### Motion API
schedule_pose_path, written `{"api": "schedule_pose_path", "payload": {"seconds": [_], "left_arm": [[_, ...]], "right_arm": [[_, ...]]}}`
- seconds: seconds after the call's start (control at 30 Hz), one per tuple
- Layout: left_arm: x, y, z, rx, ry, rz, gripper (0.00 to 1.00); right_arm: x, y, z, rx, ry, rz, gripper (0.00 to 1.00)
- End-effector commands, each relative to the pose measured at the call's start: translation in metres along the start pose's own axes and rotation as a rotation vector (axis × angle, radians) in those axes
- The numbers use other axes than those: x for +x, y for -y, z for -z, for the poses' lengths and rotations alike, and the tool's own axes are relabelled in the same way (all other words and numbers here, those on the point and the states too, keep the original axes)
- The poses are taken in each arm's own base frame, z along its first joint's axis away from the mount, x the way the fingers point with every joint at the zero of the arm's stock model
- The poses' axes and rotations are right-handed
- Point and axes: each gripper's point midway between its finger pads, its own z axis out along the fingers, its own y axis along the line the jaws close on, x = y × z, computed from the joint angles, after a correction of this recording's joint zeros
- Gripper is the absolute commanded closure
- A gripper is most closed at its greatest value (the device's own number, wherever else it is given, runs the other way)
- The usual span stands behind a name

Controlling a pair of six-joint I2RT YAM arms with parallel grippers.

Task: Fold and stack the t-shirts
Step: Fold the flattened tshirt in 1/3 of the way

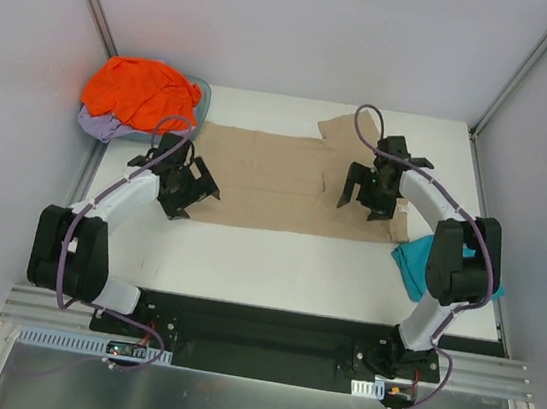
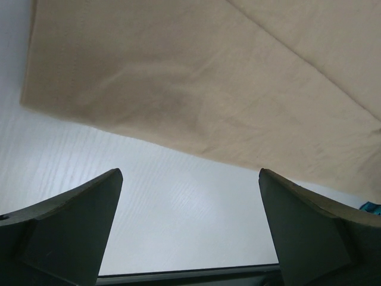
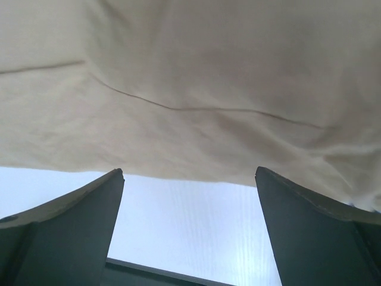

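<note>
1. The white table (image 1: 276, 265) has walls close by on its left, far and right sides.
2. The tan shirt (image 1: 277, 180) lies spread flat across the middle of the table. Its near edge runs straight from left to right. A bare strip of table lies between that edge and the arms' bases.
3. The orange shirt (image 1: 142, 91) is bunched up on the lavender shirt (image 1: 97, 124) in the basin (image 1: 206, 88) at the far left corner.
4. The teal shirt (image 1: 412, 263) lies at the right edge, partly hidden behind the right arm.
5. The left gripper (image 1: 198, 203) is over the near left corner of the tan shirt. Its jaws are spread wide and hold nothing.
6. The right gripper (image 1: 362, 208) is over the right end of the tan shirt, by a sleeve. Its jaws are spread wide too, with nothing between them.
7. Neither gripper touches the cloth.
</note>
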Motion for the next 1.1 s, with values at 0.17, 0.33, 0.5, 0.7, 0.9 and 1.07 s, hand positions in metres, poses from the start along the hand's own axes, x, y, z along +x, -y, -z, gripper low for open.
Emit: {"api": "schedule_pose_path", "payload": {"seconds": [0.17, 0.33, 0.5, 0.7, 0.9, 1.07], "left_arm": [[-0.024, 0.030, -0.033, 0.001, -0.026, -0.081, 0.01], [-0.027, 0.025, -0.052, -0.043, -0.045, -0.078, 0.01], [-0.012, 0.000, -0.065, -0.115, -0.086, -0.060, 0.01], [-0.002, -0.030, -0.065, -0.202, -0.078, -0.065, 0.01], [0.015, -0.066, -0.051, -0.295, -0.085, -0.056, 0.01], [0.033, -0.094, -0.030, -0.363, -0.084, -0.019, 0.01]], "right_arm": [[-0.021, 0.068, -0.019, 0.188, 0.012, -0.081, 0.03], [-0.015, 0.078, -0.037, 0.214, -0.050, -0.098, 0.03], [0.028, 0.081, -0.039, 0.198, -0.145, -0.119, 0.03], [0.063, 0.064, -0.015, 0.128, -0.173, -0.114, 0.03], [0.104, 0.045, -0.004, 0.109, -0.231, -0.070, 0.03], [0.145, 0.055, 0.002, 0.151, -0.283, -0.135, 0.03]]}}
